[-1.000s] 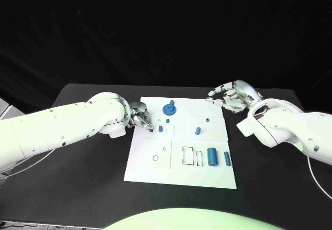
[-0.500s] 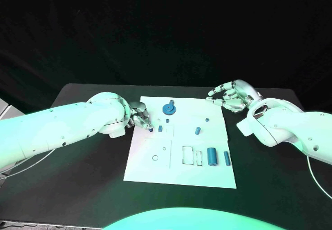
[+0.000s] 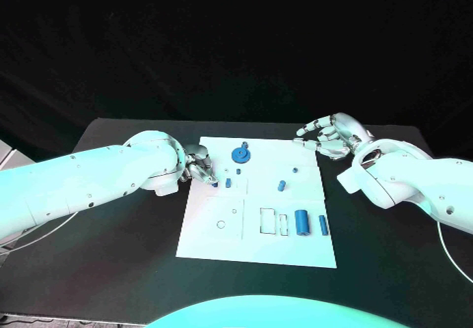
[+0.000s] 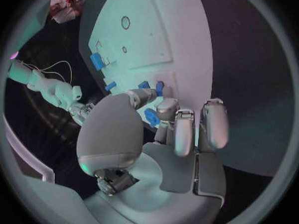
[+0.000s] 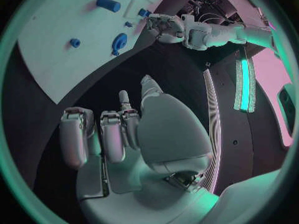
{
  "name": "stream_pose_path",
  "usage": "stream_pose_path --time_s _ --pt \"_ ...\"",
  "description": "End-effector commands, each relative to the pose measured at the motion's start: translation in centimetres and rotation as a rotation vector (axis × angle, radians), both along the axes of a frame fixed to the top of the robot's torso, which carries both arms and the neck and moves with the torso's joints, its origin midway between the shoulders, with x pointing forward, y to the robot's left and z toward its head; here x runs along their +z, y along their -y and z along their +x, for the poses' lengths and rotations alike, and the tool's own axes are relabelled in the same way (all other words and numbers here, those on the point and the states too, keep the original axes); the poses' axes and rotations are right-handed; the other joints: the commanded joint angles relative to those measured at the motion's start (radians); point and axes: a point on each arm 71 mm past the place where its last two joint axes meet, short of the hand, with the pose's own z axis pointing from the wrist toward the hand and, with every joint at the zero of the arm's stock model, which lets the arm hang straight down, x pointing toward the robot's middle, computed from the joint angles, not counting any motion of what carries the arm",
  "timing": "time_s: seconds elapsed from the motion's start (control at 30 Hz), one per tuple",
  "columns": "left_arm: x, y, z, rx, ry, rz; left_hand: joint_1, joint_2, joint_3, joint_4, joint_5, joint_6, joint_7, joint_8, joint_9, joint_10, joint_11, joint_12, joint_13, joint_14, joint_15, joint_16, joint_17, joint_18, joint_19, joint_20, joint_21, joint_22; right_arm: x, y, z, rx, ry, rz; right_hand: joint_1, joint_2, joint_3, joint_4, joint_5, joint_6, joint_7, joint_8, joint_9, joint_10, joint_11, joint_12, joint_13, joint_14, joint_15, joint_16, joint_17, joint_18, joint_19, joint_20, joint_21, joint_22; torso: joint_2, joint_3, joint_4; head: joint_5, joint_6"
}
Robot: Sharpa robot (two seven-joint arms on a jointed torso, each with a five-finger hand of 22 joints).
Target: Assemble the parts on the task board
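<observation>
The white task board lies in the middle of the black table. On it are a round blue part, several small blue parts such as one at mid-board, and a thick blue cylinder beside a slim one. My left hand hovers over the board's left edge, and in the left wrist view it pinches a small blue part between thumb and fingers. My right hand hangs off the board's far right corner with loosely bent fingers and holds nothing.
The board has empty outlined slots and a small ring hole near its front. Bare black table lies on both sides of the board. Table edges run close behind both hands.
</observation>
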Motion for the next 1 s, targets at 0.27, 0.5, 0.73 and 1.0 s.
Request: stream_pose_path --time_s 0.27,0.5,0.73,1.0 --pt "-0.60 0.40 -0.56 -0.039 -0.045 0.019 -0.002 0.005 0.198 -0.196 0.006 0.010 -0.002 0.006 0.000 0.010 -0.001 0.006 0.004 0.089 -0.009 0.005 0.207 -0.018 0.008 0.000 0.004 0.001 -0.07 -0.11 -0.05 0.016 -0.003 -0.003 0.001 0.004 -0.004 -0.003 0.006 -0.006 -0.004 0.004 -0.001 -0.001 0.004 -0.002 0.153 0.082 0.003 -0.007 0.168 0.011 0.039 0.006 -0.005 0.174 0.000 0.0002 0.0005 0.001 -0.001" --pt "-0.59 0.39 -0.52 -0.035 -0.040 0.023 -0.002 0.004 0.199 -0.198 0.006 0.011 -0.003 0.006 0.000 0.011 -0.002 0.007 0.006 0.089 -0.009 0.006 0.208 -0.018 0.008 0.000 0.004 0.002 -0.07 -0.11 -0.05 0.015 -0.003 -0.002 0.001 0.004 -0.004 -0.003 0.006 -0.006 -0.004 0.004 -0.001 -0.001 0.004 -0.002 0.153 0.082 0.003 -0.007 0.168 0.011 0.039 0.006 -0.005 0.174 0.000 0.0002 -0.0013 0.002 -0.001" --pt "-0.58 0.43 -0.49 -0.034 -0.036 0.025 -0.003 0.001 0.202 -0.201 0.008 0.015 -0.003 0.005 -0.001 0.016 -0.003 0.011 0.012 0.089 -0.010 0.005 0.207 -0.019 0.010 0.000 0.005 0.004 -0.07 -0.09 -0.06 0.015 -0.003 -0.003 0.001 0.004 -0.004 -0.003 0.006 -0.006 -0.004 0.004 -0.001 -0.001 0.004 -0.002 0.153 0.082 0.003 -0.007 0.168 0.011 0.039 0.006 -0.005 0.174 0.000 0.0007 -0.0003 0.000 -0.001" --pt "-0.61 0.72 -0.48 -0.033 -0.043 0.019 -0.004 0.000 0.203 -0.201 0.009 0.017 -0.004 0.005 -0.001 0.018 -0.003 0.013 0.015 0.088 -0.010 0.005 0.205 -0.019 0.010 -0.001 0.005 0.004 -0.07 -0.10 -0.08 0.015 -0.003 -0.002 0.001 0.004 -0.007 -0.003 0.014 -0.006 -0.004 0.005 -0.002 -0.001 0.003 -0.002 0.153 0.082 0.003 -0.007 0.168 0.011 0.040 0.006 -0.005 0.174 0.000 0.0011 -0.0013 0.001 -0.002"
